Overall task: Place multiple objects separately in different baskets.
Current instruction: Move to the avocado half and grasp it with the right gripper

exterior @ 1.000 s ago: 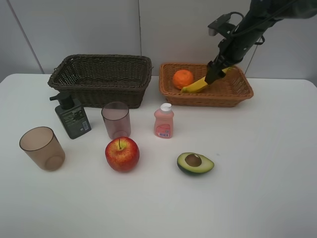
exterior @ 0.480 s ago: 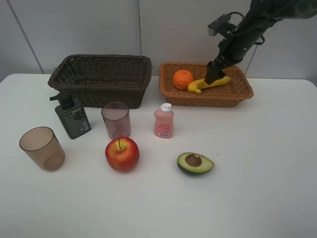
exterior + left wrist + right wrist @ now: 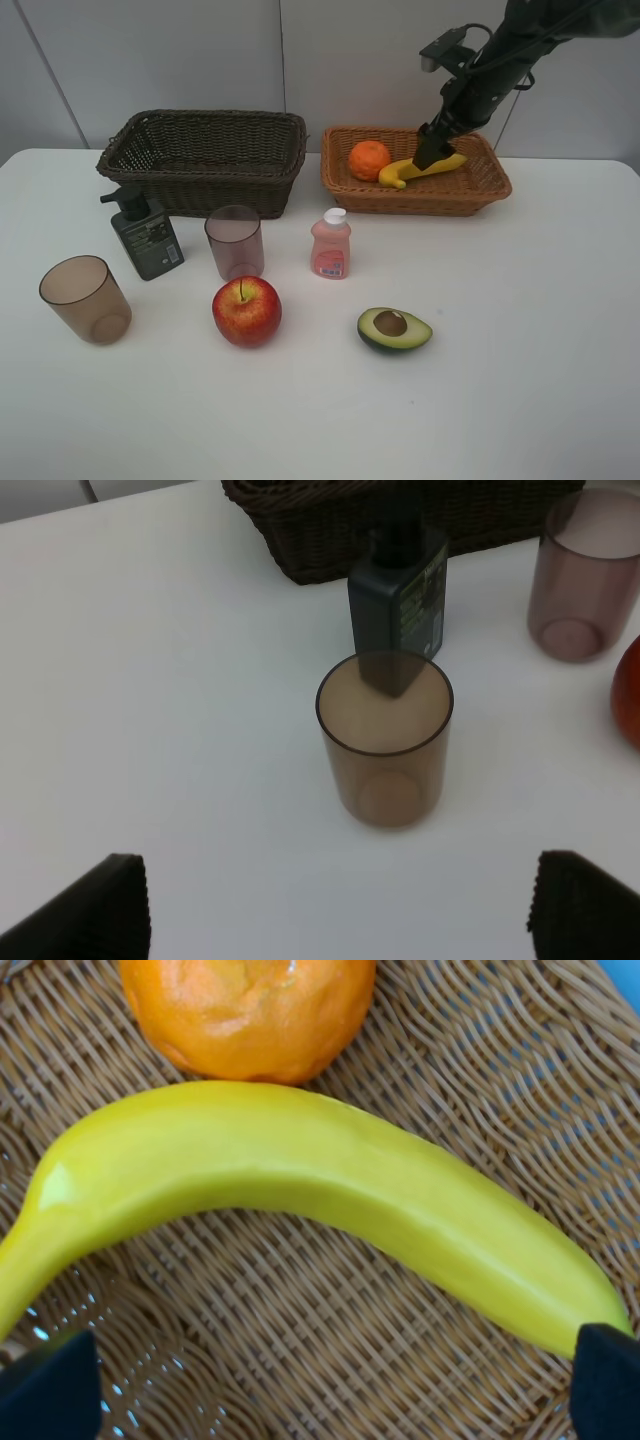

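My right gripper point(image 3: 428, 150) is open just above the yellow banana point(image 3: 420, 170), which lies next to the orange point(image 3: 369, 159) in the light tan basket point(image 3: 470, 196). The right wrist view shows the banana point(image 3: 300, 1200) flat on the weave, with the orange point(image 3: 250, 1010) beside it and my fingertips point(image 3: 45, 1385) wide apart. The dark brown basket point(image 3: 205, 150) holds nothing I can see. My left gripper point(image 3: 340, 910) is open above the table, near one brownish cup point(image 3: 384, 738) and the pump bottle point(image 3: 397, 595). The left arm is out of the exterior high view.
On the white table stand the dark green pump bottle point(image 3: 145, 235), two brownish cups point(image 3: 85, 299) point(image 3: 235, 241), the pink bottle point(image 3: 331, 245), the red apple point(image 3: 246, 310) and the halved avocado point(image 3: 394, 329).
The banana went from hanging tilted in my right gripper to lying flat in the tan basket; the gripper let go of it. Nothing else moved.
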